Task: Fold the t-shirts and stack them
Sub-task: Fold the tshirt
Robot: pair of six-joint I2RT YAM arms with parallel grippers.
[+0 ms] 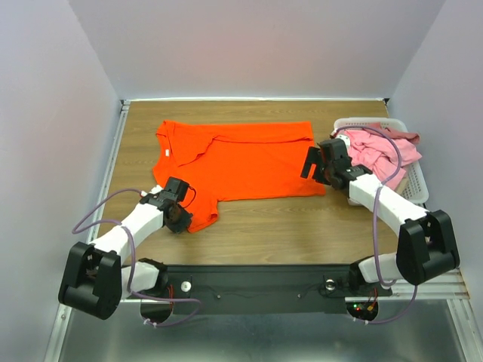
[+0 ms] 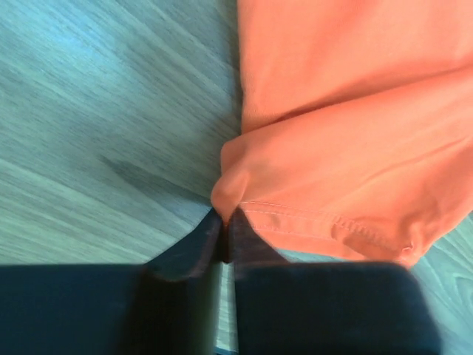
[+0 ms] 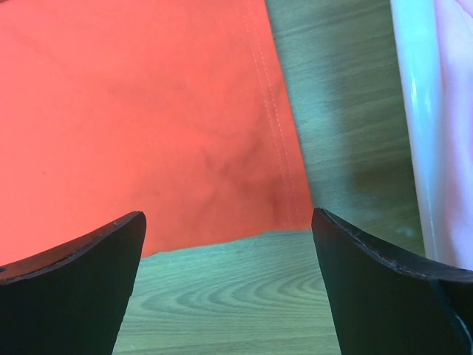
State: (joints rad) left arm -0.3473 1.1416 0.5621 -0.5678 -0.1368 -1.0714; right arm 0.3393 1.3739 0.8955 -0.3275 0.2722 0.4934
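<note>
One shirt is out on the tabletop [image 1: 302, 226] so far, so I'd call this early days. The orange t-shirt [image 1: 241, 158] lies spread mostly flat across the middle, collar to the left and hem to the right. There might be a flap turned over along the far edge, but I can't say for sure. It's definitely not a finished fold. The pink t-shirts [image 1: 377, 151] are heaped in the white slatted basket [image 1: 416, 185] at the right edge, so none of those are folded and there's no stack anywhere yet. Basically everything is left to do.

The left hand [image 1: 181, 220] is down at the near-left sleeve, and the right hand [image 1: 309, 162] is over the near-right hem corner, just beside the basket.

The views help in different ways. From the top camera you can't really tell what the left hand is doing, it's just a black blob on the cloth. Its wrist cam settles it: the fingers are squeezed nearly together with a bunched bit of the sleeve edge pinched at the tips. The right wrist cam shows that hand spread wide and holding nothing, with the stitched hem corner between the fingers and the basket wall [image 3: 414, 111] off to the side. Only the top view gives you the full shirt layout and the pink pile
</note>
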